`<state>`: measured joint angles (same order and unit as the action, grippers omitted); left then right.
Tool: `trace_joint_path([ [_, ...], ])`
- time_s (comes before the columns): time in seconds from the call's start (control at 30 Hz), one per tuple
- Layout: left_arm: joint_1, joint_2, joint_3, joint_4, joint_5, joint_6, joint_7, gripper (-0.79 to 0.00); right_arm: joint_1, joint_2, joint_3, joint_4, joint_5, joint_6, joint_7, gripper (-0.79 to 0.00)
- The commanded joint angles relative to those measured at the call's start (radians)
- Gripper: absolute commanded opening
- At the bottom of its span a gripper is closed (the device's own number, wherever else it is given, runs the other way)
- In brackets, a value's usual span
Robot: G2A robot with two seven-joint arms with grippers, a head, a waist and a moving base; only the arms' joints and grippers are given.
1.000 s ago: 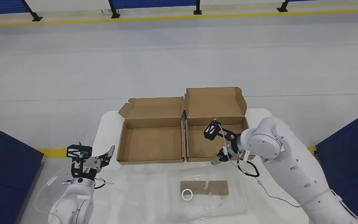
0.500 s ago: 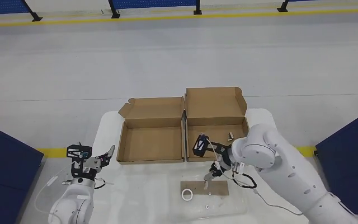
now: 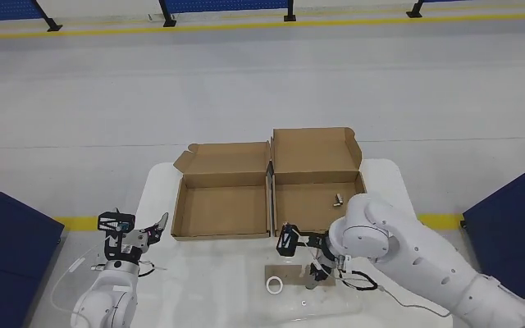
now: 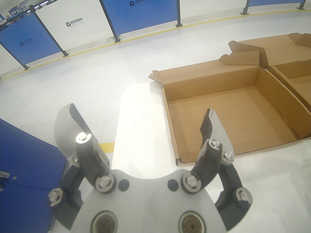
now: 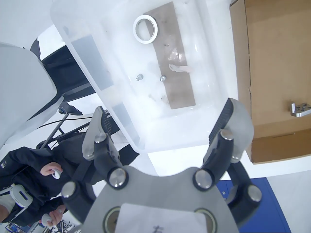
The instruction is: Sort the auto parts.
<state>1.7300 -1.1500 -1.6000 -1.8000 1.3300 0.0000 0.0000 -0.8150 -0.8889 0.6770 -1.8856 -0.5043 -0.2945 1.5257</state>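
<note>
Nearest, the left gripper [image 4: 139, 111] hangs wide open, holding nothing, over the left corner of the bench [image 3: 205, 271]. The right gripper [image 5: 165, 109], also spread wide and holding nothing, hovers above the clear bin [image 5: 80, 37], where a white ring [image 5: 145, 29] and two bolts [image 5: 163, 78] lie (one on a brown strip [image 5: 175, 49]). Beyond stand the left box [image 3: 221, 209] and the right box [image 3: 316, 205], with a bracket [image 5: 300, 109] on its floor. The step in hand looks like a pick from the bin; next, the gripper must drop squarely over one part and close.
</note>
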Motion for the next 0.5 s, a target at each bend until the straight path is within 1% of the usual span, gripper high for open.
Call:
trace_joint_path([
  [0.0,0.000,0.000,0.000,0.000,0.000,0.000,0.000,0.000,0.000,0.000,0.001,0.000,0.001,0.000,0.000,0.000],
  [0.1,0.000,0.000,0.000,0.000,0.000,0.000,0.000,0.000,-0.006,0.000,-0.005,0.000,-0.012,0.000,-0.006,0.000],
  [0.2,0.000,0.000,0.000,0.000,0.000,0.000,0.000,0.000,-0.017,-0.008,-0.063,-0.018,-0.076,-0.002,-0.002,0.000],
  [0.3,0.000,0.000,0.000,0.000,0.000,0.000,0.000,0.000,0.001,-0.017,-0.119,-0.021,-0.109,0.010,0.010,0.000],
  [0.47,0.000,0.000,0.000,0.000,0.000,0.000,0.000,0.000,0.038,-0.032,-0.187,0.009,-0.099,0.010,0.010,0.000],
])
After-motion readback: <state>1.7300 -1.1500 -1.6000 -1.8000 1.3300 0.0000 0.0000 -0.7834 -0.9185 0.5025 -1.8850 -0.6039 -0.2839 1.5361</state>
